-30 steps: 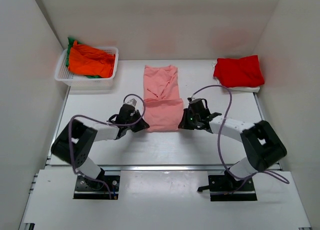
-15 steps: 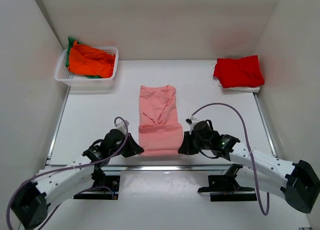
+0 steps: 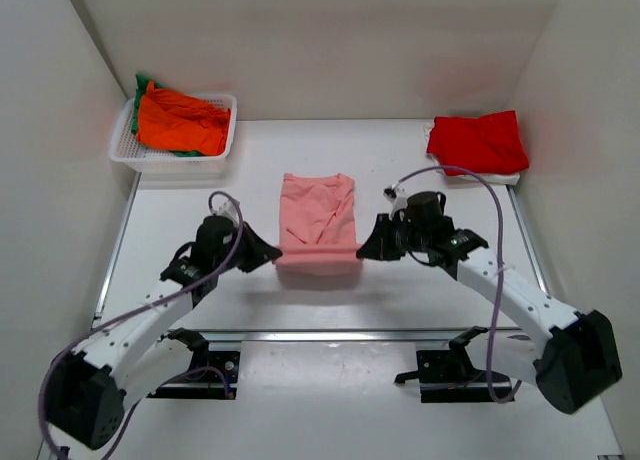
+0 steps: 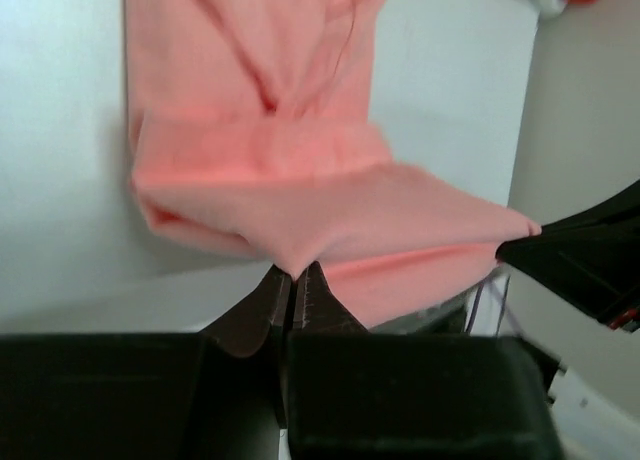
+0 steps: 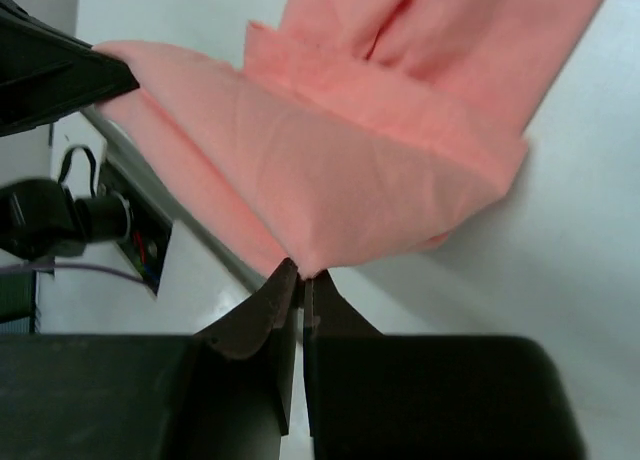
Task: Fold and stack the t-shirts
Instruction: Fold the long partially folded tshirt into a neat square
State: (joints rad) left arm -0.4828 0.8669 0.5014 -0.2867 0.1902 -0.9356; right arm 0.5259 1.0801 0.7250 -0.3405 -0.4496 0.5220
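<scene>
The salmon-pink t-shirt [image 3: 318, 220] lies in the middle of the table, its near edge lifted and stretched between both grippers. My left gripper [image 3: 272, 256] is shut on its near left corner; in the left wrist view [image 4: 294, 272] the cloth [image 4: 300, 190] hangs from the fingertips. My right gripper [image 3: 362, 252] is shut on the near right corner; in the right wrist view [image 5: 301, 272] the pink fold [image 5: 330, 180] rises from the tips. A red t-shirt [image 3: 478, 143] lies folded at the back right. Orange [image 3: 180, 122] and green [image 3: 142, 83] t-shirts lie in the basket.
A white latticed basket [image 3: 218, 158] stands at the back left corner. White walls enclose the table on three sides. The red shirt rests on a white piece [image 3: 492, 178] by the right wall. Cables loop from both arms.
Both grippers have lifted the shirt's near edge and carried it back toward the far side, after first dragging the whole shirt nearer. The shirt now looks shorter.
</scene>
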